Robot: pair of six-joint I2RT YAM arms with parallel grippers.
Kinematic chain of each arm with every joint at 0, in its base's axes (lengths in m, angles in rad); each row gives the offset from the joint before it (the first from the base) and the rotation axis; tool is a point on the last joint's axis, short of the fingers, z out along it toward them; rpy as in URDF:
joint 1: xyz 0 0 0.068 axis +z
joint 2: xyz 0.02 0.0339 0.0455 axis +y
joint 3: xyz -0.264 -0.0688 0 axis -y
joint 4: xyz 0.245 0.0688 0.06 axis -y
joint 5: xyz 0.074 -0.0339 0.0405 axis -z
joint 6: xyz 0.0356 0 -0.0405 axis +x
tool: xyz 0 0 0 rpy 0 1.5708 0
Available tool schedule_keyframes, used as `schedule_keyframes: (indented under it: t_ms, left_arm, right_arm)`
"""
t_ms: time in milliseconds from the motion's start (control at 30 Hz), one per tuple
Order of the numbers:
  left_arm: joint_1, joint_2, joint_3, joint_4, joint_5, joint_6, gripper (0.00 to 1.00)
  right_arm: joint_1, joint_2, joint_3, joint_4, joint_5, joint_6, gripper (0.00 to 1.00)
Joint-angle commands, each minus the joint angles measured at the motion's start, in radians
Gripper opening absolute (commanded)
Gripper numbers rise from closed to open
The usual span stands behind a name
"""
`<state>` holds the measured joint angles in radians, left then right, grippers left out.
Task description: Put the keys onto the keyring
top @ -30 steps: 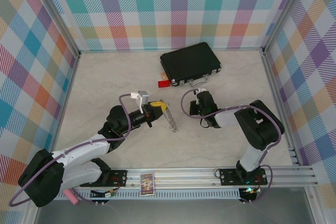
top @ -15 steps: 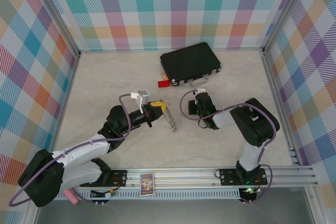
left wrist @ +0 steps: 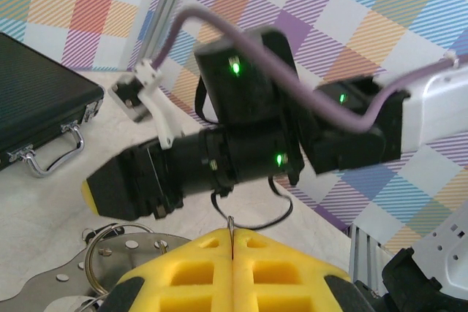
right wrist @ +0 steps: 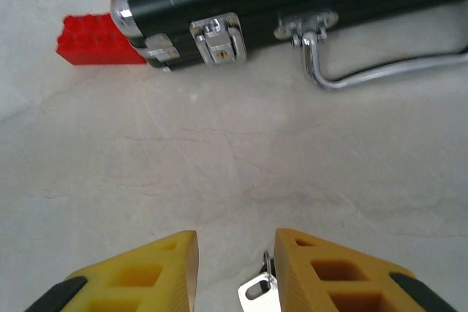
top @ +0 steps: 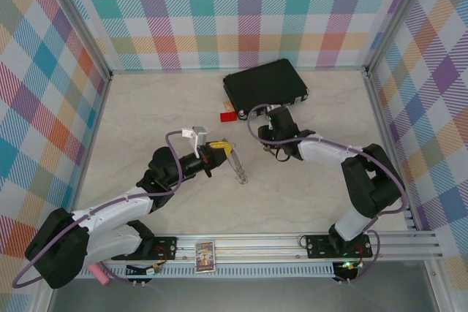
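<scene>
The left gripper [top: 219, 150] has its yellow fingers pressed together on the rim of the large thin grey metal keyring [top: 235, 164], holding it up on edge above the middle of the pale table [top: 146, 115], presumably so a key can be fed onto it from the right. From the left wrist view the same gripper [left wrist: 232, 245] shows only a thin wire caught in the seam between its pads. The right gripper [top: 273, 120] is over by the far side, just in front of the black hard case [top: 265, 87] and right of the small red toy brick [top: 228, 116]. Its jaws are spread, and a small silver key [right wrist: 254, 291] sits against the inner face of one finger without being pinched. I cannot tell whether the key is lying on the table or clinging to the pad. Compared with a second ago, the right arm has swung away from the ring towards the case, and its jaws, which were closed, have parted. The left arm and keyring have not moved. To my eye the key is loose now and will need a fresh grip before threading.
</scene>
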<state>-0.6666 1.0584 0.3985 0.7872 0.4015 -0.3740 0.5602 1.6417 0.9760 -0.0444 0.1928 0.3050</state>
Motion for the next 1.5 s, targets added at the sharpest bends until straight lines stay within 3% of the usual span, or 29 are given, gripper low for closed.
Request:
schedule_keyframes:
  t_ms: [0,267,467,867,1467]
  left_arm:
    - [-0.014,-0.026,0.001,0.040,0.007,0.012,0.00]
    - [-0.014,-0.041,0.002,0.028,0.007,0.019,0.00]
    - [-0.015,-0.053,-0.001,0.018,-0.006,0.026,0.00]
    - [-0.017,-0.061,0.002,0.026,0.011,0.014,0.00]
    - [-0.018,-0.043,0.004,0.043,0.024,0.002,0.00]
  right_arm:
    - [-0.021,0.050,0.162,-0.373,-0.064,-0.038,0.32]
    - [-0.077,0.296,0.582,-0.862,-0.213,-0.138,0.28]
    - [-0.111,0.447,0.766,-1.034,-0.246,-0.148,0.27]
    - [-0.112,0.669,1.034,-1.272,-0.265,-0.203,0.25]
    - [-0.112,0.803,1.161,-1.330,-0.292,-0.214,0.20]
